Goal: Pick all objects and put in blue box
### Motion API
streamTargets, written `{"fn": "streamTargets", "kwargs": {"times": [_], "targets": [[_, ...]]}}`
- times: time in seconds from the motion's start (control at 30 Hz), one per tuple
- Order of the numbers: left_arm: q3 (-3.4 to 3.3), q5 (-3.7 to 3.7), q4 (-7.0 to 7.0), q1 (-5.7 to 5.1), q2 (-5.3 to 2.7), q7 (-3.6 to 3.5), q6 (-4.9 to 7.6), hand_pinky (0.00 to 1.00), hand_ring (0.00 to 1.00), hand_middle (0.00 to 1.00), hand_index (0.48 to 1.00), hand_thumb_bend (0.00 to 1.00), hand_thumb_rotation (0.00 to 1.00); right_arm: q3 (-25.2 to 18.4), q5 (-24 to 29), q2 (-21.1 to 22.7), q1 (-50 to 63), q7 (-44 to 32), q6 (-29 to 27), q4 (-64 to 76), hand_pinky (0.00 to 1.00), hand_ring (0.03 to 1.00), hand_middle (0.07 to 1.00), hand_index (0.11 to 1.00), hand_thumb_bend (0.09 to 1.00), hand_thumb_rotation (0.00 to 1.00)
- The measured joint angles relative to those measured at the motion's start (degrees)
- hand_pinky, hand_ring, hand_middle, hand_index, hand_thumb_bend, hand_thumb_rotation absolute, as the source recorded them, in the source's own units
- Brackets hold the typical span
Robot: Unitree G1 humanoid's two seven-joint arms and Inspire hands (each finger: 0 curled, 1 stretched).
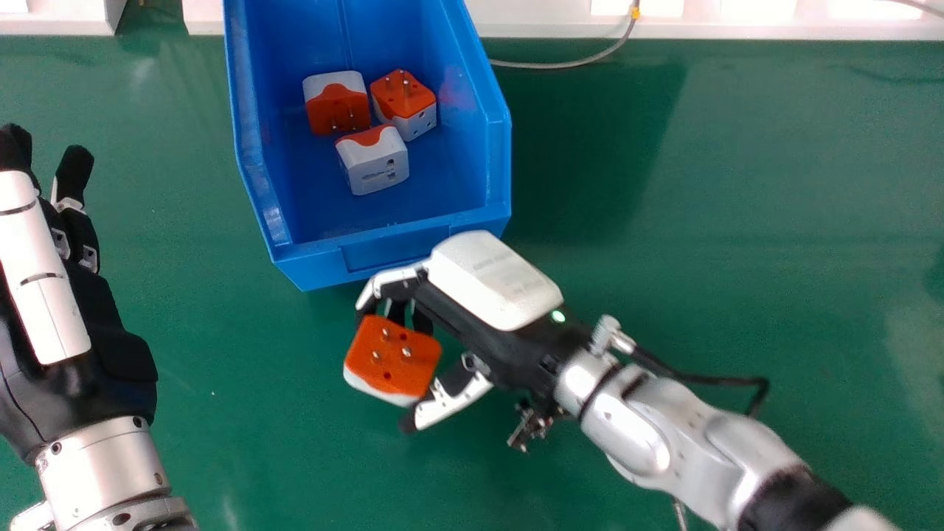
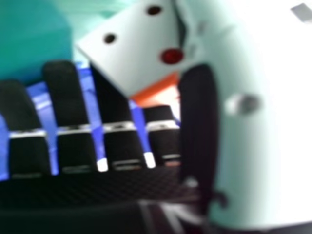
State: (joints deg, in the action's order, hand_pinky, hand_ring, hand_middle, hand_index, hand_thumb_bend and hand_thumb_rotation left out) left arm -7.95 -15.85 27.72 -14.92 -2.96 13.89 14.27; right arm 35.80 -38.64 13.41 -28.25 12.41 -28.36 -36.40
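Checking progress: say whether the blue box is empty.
Not empty: three orange-and-white plug adapters lie inside the blue box.

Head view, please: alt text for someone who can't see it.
The right hand holds an orange-and-white plug adapter between fingers and thumb, just outside the near end of the blue box. Three similar adapters lie inside the box. The left hand is at the view's left, over the green table.

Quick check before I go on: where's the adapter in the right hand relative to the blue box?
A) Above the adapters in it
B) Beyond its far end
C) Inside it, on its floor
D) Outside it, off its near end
D: the right hand holds the adapter on the near side of the blue box.
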Motion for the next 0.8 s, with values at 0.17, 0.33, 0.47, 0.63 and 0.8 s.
{"fn": "streamTargets", "kwargs": {"times": [0.17,0.33,0.47,0.63,0.8], "targets": [[-0.02,-0.06,0.00,0.00,0.00,0.05,-0.07,0.92,0.99,1.00,1.000,0.63,0.75,-3.5,0.2,0.0,0.2,-1.1,1.4,2.0,0.34,0.429,0.522,0.509,0.496,0.00],[0.05,-0.29,0.00,0.08,0.00,0.04,-0.07,0.92,1.00,1.00,1.000,0.64,0.75,-4.5,0.1,-0.5,0.2,-2.0,1.4,2.0,0.34,0.424,0.518,0.515,0.495,0.00],[-0.12,-0.44,0.00,0.08,0.00,0.04,-0.07,0.92,0.99,1.00,1.000,0.64,0.75,-4.6,-0.1,-1.0,0.2,-2.0,1.4,2.0,0.33,0.419,0.507,0.525,0.495,0.00],[-0.11,0.00,-0.01,0.08,0.00,0.12,-0.06,0.92,0.99,1.00,1.000,0.64,0.75,-4.6,-0.4,-1.3,0.2,-1.9,1.4,2.0,0.33,0.421,0.517,0.516,0.495,0.00],[-0.14,-0.04,-0.09,0.08,0.00,0.05,0.00,0.93,1.00,1.00,1.000,0.63,0.76,-5.3,-0.6,-0.8,0.0,-0.2,0.1,0.1,0.34,0.423,0.522,0.507,0.495,0.00]]}}
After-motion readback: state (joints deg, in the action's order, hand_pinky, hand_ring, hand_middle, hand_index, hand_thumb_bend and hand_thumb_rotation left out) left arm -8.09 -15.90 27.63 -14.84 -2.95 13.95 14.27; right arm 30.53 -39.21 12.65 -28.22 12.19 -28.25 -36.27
